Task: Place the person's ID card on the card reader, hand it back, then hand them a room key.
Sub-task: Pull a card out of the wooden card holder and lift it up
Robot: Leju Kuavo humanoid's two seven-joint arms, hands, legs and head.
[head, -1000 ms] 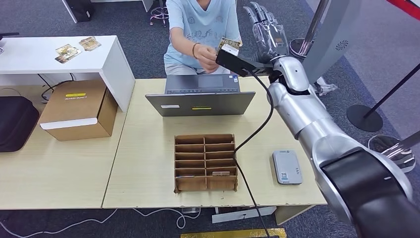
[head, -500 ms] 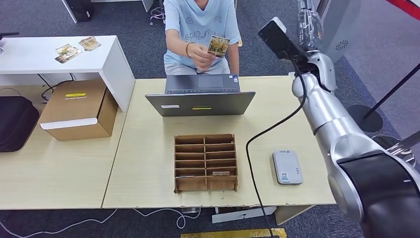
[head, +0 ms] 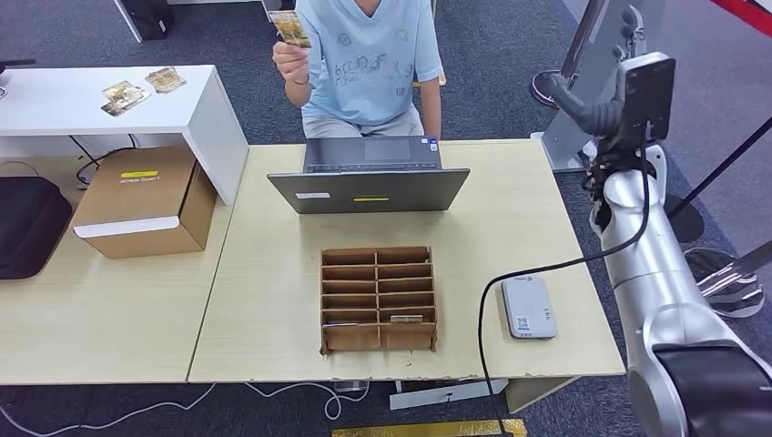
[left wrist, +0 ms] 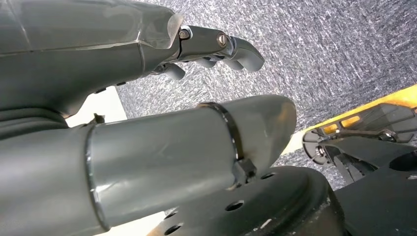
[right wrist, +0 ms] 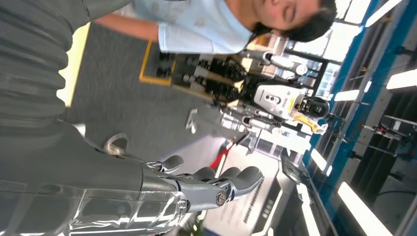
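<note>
The person behind the table holds the ID card (head: pixel 289 27) up high in their own hand, far from me. My right arm (head: pixel 637 228) stands raised at the table's right side. In the right wrist view my right hand (right wrist: pixel 196 189) has its fingers stretched out and holds nothing. The grey card reader (head: pixel 528 307) lies on the table at the front right. A room key (head: pixel 406 319) sits in a front slot of the brown cardboard organiser (head: pixel 378 298). My left hand (left wrist: pixel 216 46) hangs over grey carpet, fingers loosely apart, with nothing in it.
A laptop (head: pixel 369 177) lies open at the table's far edge in front of the person. A cardboard box (head: pixel 146 200) and a black bag (head: pixel 27 223) sit at the left. Three cards (head: pixel 127 91) lie on the white desk. A black cable (head: pixel 510 273) crosses the table.
The person took the card from my right hand and lifted it up and to the left. My right arm swung away to the right, its hand now without a card.
</note>
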